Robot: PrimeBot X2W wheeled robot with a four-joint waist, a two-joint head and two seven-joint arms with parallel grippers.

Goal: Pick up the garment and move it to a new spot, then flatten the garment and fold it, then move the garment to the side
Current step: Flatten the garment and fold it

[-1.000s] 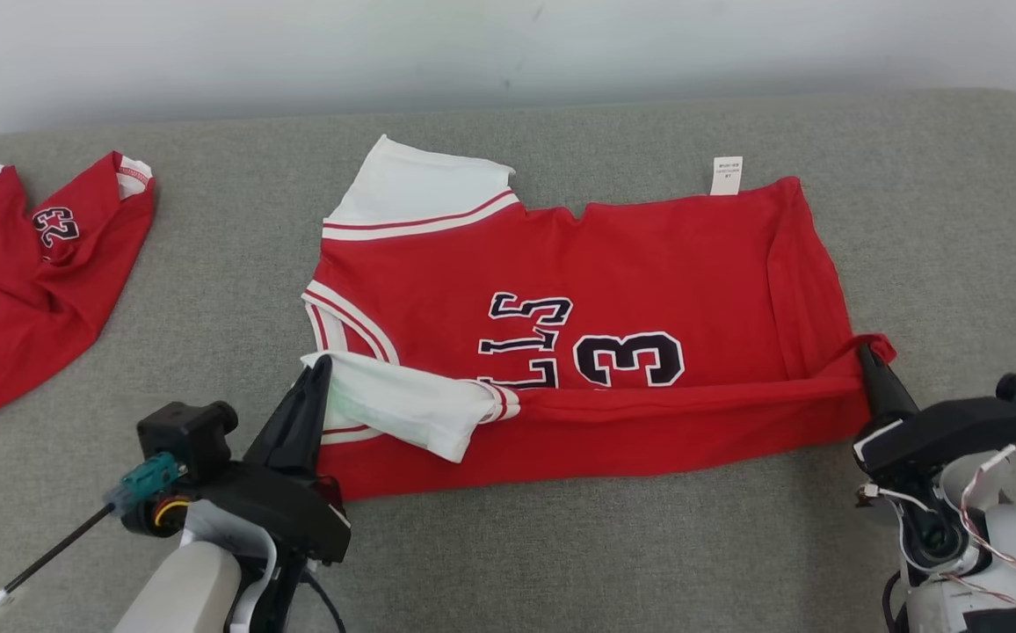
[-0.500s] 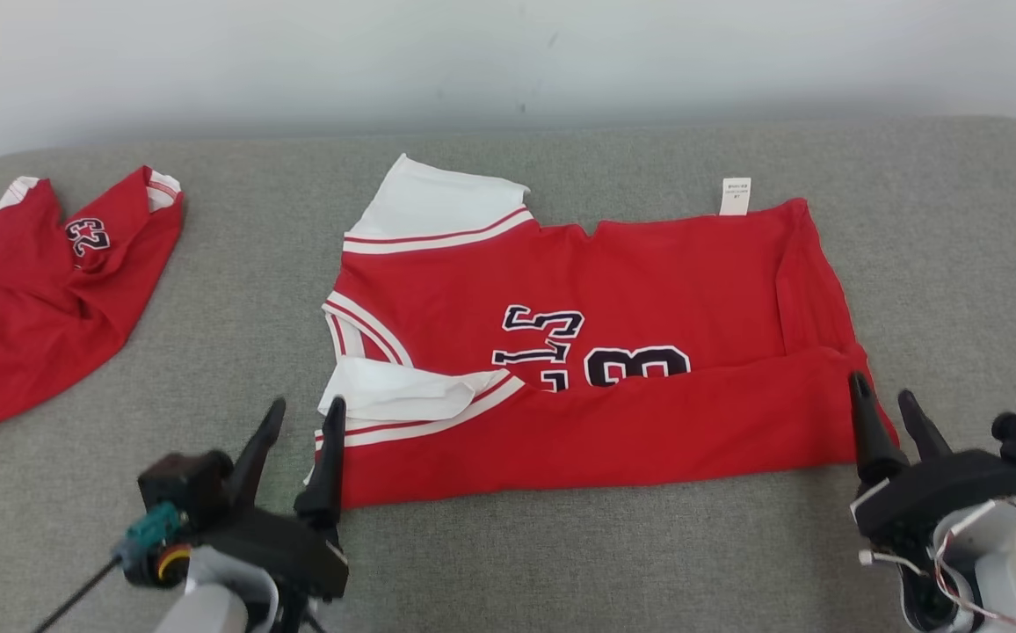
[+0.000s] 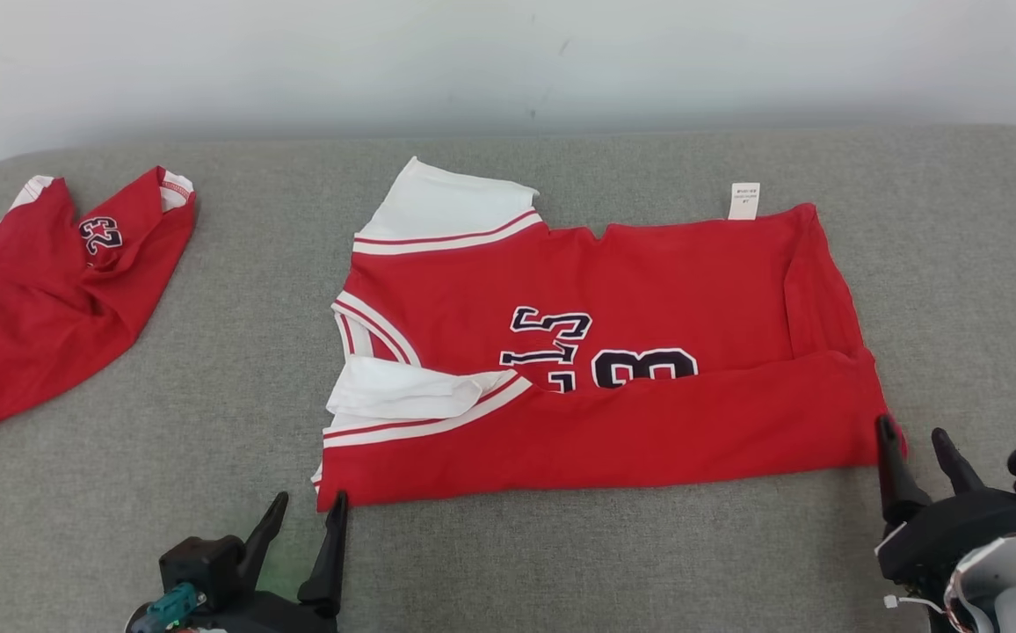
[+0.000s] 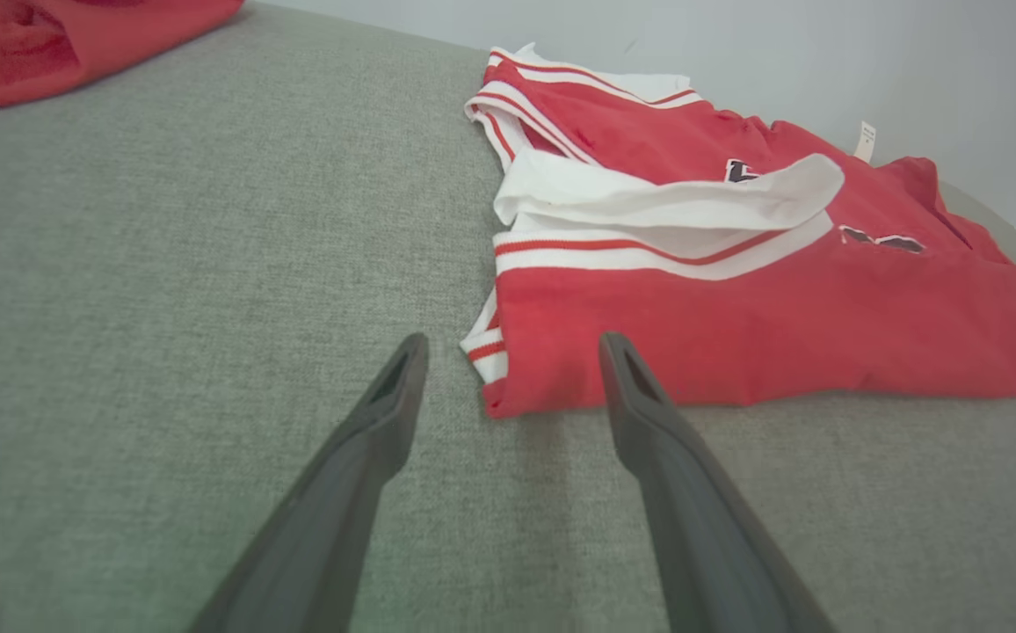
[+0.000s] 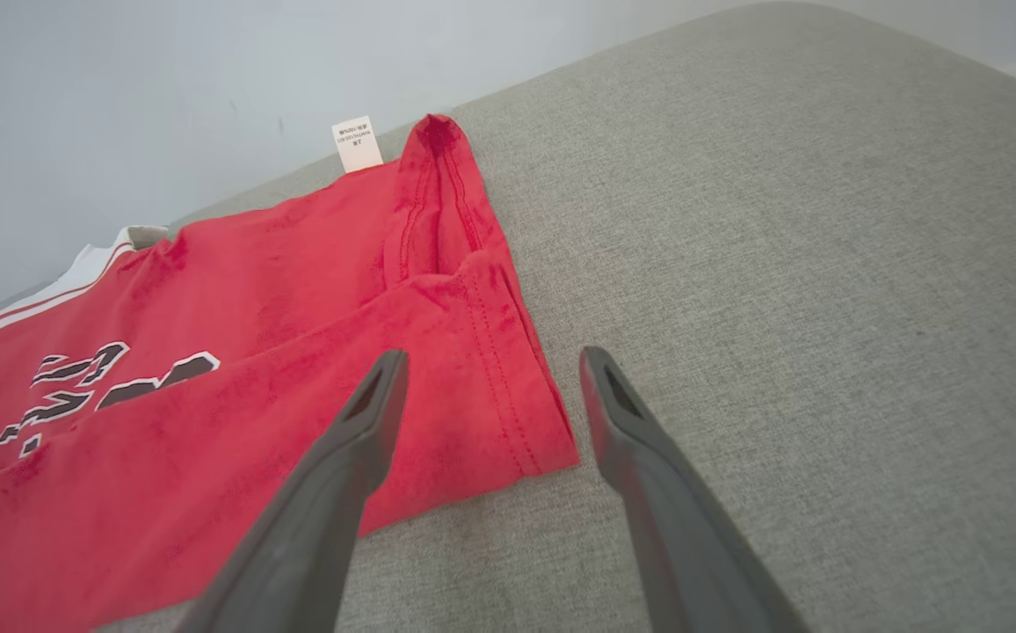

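The garment (image 3: 649, 290), a red jersey with white sleeves and dark lettering, lies on the grey cushion with its near strip folded up over the lower body. My left gripper (image 3: 308, 512) stands open just off the jersey's near left corner (image 4: 517, 387), holding nothing. At the near right corner (image 5: 526, 440) my right gripper (image 3: 915, 433) is open too, and its left finger overlaps the cloth's edge. A white label (image 3: 743, 200) sticks out at the far hem.
A second red jersey (image 3: 42, 290) lies crumpled at the far left of the cushion (image 3: 209, 369). A pale wall (image 3: 508, 61) runs behind the cushion. Bare grey fabric lies right of the garment (image 5: 824, 264) and between the two jerseys.
Both grippers opened and let go of the folded edge, which dropped flat onto the jersey. Both then drew back toward me; the camera tilted a little.
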